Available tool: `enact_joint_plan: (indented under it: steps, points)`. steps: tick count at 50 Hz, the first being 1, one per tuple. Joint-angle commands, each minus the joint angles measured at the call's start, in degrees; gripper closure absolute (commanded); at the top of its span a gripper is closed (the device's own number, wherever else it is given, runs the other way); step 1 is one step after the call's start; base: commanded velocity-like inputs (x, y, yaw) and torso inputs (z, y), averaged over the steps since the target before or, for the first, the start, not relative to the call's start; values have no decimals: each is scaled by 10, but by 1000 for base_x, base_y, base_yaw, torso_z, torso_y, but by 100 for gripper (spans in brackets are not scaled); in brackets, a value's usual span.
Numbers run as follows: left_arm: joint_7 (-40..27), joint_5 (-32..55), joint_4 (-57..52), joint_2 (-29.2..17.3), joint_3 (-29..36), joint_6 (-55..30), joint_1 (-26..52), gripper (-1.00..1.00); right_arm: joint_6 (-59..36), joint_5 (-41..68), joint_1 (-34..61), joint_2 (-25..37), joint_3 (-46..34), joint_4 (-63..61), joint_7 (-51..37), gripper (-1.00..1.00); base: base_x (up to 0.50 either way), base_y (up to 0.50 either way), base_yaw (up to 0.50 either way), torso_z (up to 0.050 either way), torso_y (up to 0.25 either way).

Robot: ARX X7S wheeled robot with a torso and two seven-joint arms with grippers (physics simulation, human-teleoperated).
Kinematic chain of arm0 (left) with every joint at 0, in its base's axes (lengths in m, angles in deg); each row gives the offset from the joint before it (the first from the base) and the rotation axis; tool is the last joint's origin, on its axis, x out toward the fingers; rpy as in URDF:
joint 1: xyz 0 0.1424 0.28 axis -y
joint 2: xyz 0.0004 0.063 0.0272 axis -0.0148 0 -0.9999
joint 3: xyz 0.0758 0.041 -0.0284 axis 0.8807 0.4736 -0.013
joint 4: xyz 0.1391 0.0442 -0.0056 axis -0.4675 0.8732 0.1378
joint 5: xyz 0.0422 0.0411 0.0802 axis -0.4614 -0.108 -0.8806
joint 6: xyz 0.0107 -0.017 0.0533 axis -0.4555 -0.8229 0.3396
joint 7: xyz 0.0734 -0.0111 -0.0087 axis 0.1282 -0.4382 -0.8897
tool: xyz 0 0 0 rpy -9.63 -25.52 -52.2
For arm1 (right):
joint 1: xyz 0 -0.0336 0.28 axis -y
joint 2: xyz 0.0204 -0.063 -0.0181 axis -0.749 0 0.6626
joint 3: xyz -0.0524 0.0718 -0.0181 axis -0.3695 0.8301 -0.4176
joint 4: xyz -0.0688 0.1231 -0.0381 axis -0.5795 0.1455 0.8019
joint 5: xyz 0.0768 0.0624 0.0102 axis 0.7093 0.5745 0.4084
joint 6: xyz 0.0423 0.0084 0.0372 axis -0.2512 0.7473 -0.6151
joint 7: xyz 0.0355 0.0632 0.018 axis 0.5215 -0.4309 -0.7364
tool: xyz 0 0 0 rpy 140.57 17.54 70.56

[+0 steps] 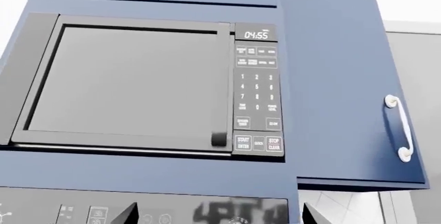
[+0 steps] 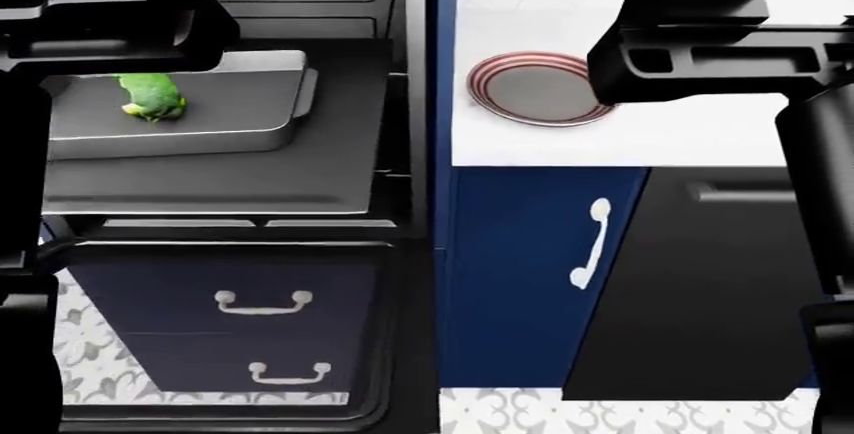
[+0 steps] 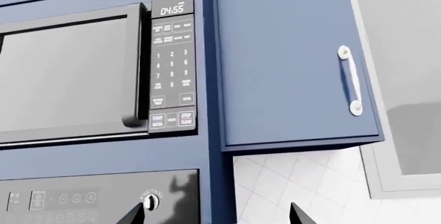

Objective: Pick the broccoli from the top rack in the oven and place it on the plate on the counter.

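head view, broccoli (image 2: 150, 96) lay on tray (image 2: 254, 114) in oven (image 2: 387, 204), plate (image 2: 534, 89) sat on worktop (image 2: 667, 139), both grippers' jaws spread, empty

I read 04:55 on the microwave's display (image 1: 256, 34), above its keypad (image 1: 257, 92). The digits there run 1 to 9, then 0. The bottom buttons say START ENTER (image 1: 243, 142) and STOP CLEAR (image 1: 273, 144). The other button labels are too small for me to read.
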Motion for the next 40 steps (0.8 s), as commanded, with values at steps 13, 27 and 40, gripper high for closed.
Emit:
enact_joint_plan:
  steps: [13, 27, 40]
  points:
    - [-3, 2, -3, -5, 7, 11, 0, -100, 7, -5, -9, 1, -4, -1, 5, -100, -1, 500, 0, 50, 0]
    - [-12, 8, -5, -6, 11, 17, 3, -100, 11, -5, -9, 3, -6, -2, 5, -100, -1, 500, 0, 50, 0]
    - [-13, 3, -3, -10, 17, 20, 2, -100, 19, -17, -11, 0, -2, -7, 14, -100, -1, 244, 0, 50, 0]
